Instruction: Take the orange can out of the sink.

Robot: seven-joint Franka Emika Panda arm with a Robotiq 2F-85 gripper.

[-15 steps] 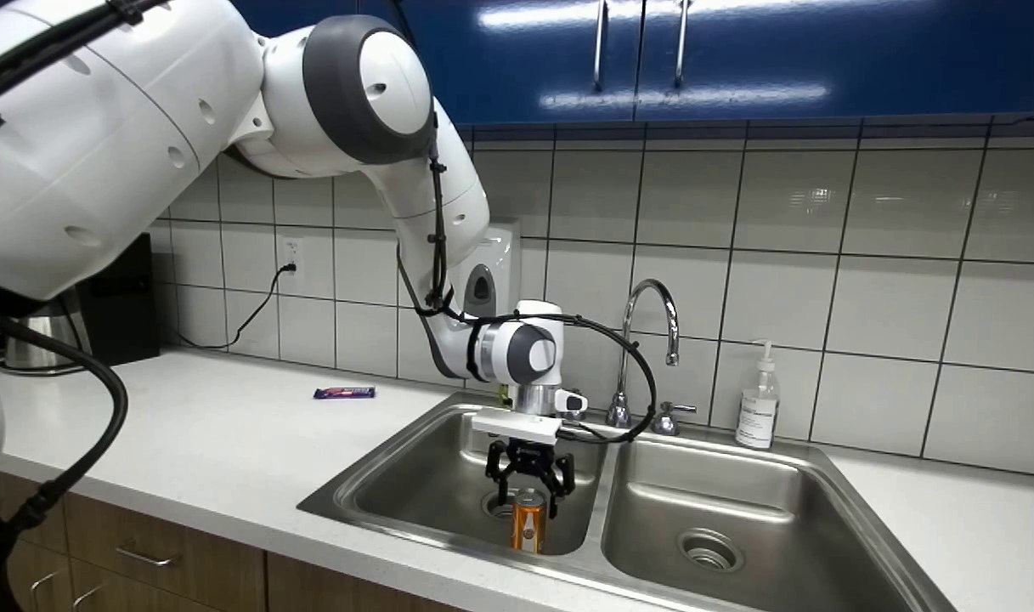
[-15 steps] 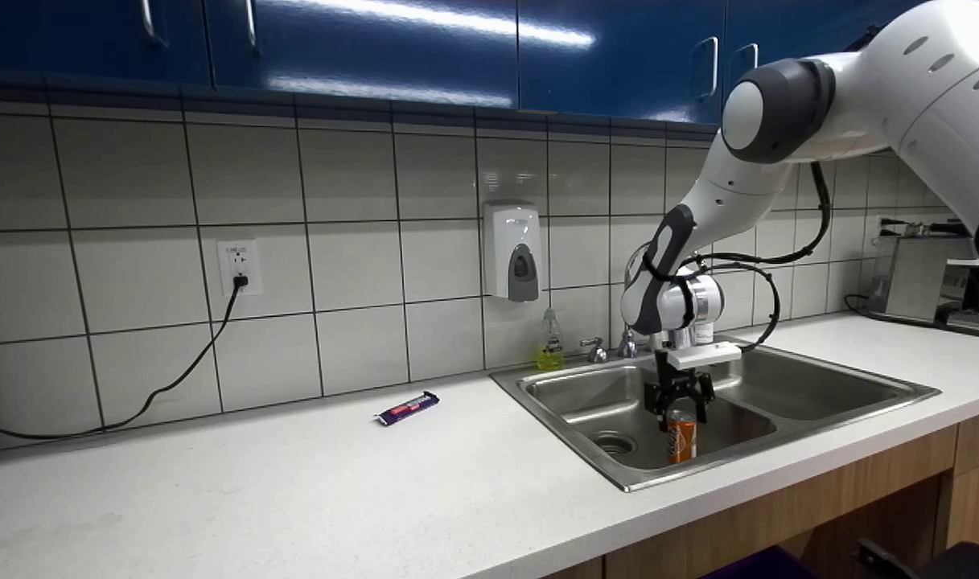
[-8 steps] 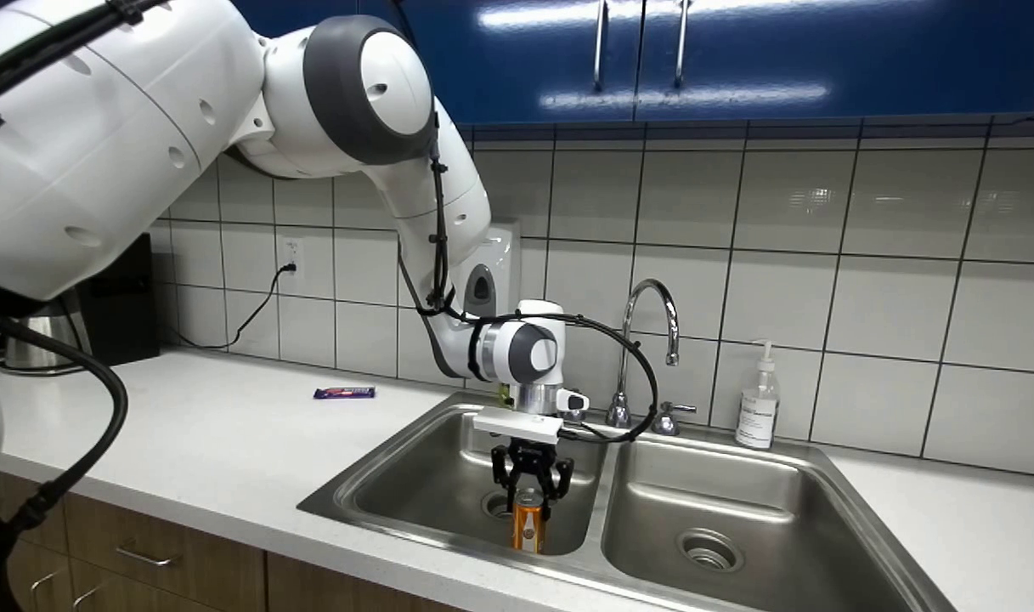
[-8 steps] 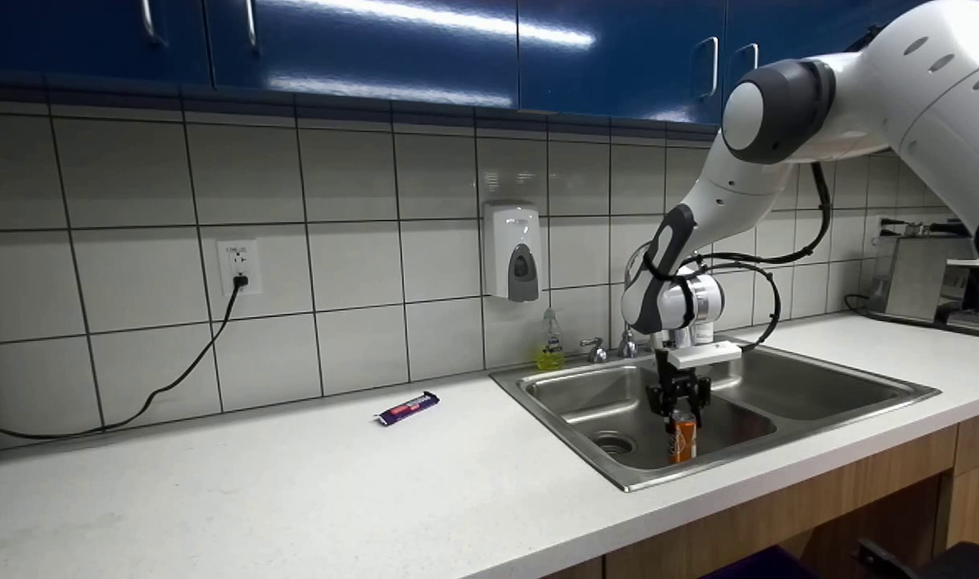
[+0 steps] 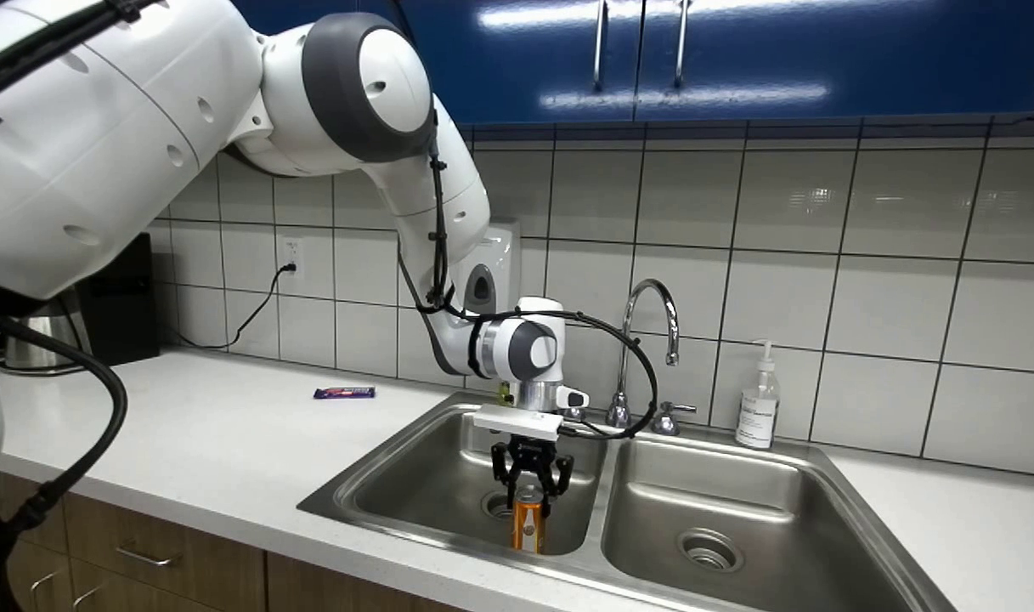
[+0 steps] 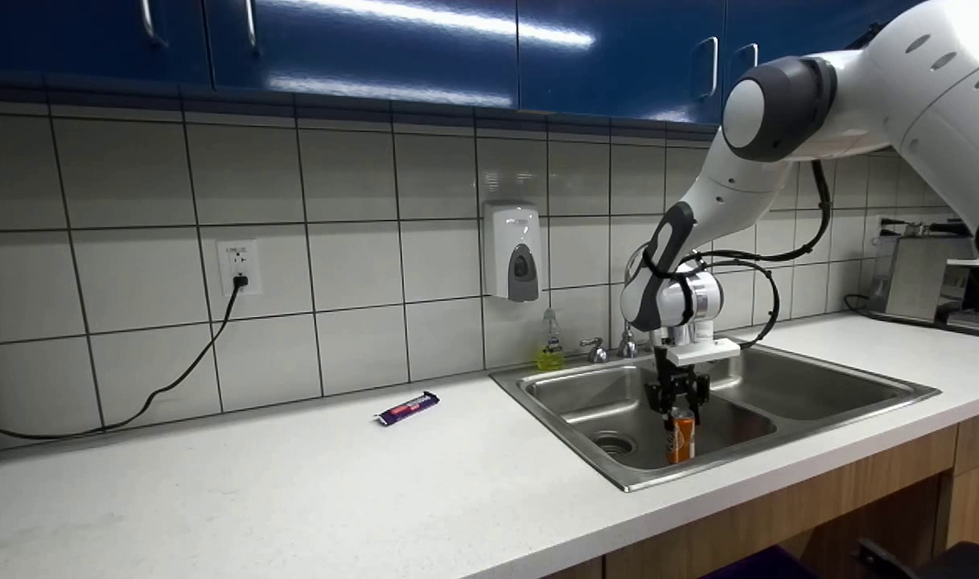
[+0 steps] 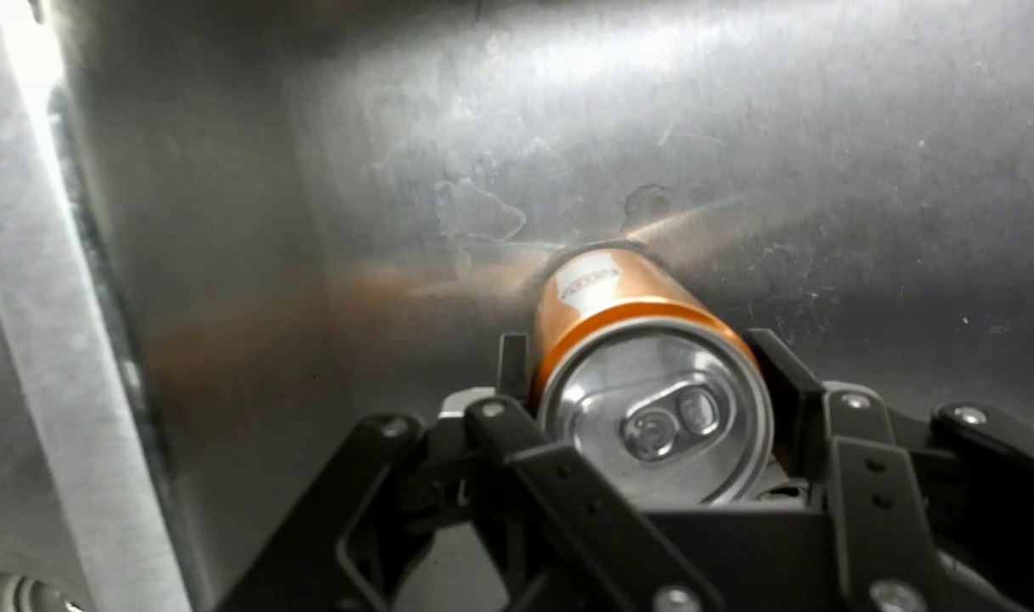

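Observation:
The orange can [image 5: 528,531] stands in the sink [image 5: 678,493], close to the front wall of the basin nearer the dispenser, in both exterior views. Its silvery top with the tab faces the camera in the wrist view, where the orange side of the can [image 7: 644,285] shows beyond the rim. My gripper [image 7: 644,365] points down over it, one finger on either side of the upper part, and is shut on the can. Whether the can's base touches the basin floor is hard to tell. In an exterior view the gripper [image 6: 682,420] hides part of the can's top.
A chrome faucet [image 5: 671,327] arches behind the sink, and a pump bottle [image 5: 757,408] stands at the back rim. The steel divider [image 7: 66,340] runs beside the can's basin. A purple-wrapped bar [image 6: 407,408] lies on the white counter [image 6: 296,498].
The fingers, wider apart around the can a second ago, have closed in on its sides. Since half a second ago the arm and gripper have risen very slightly.

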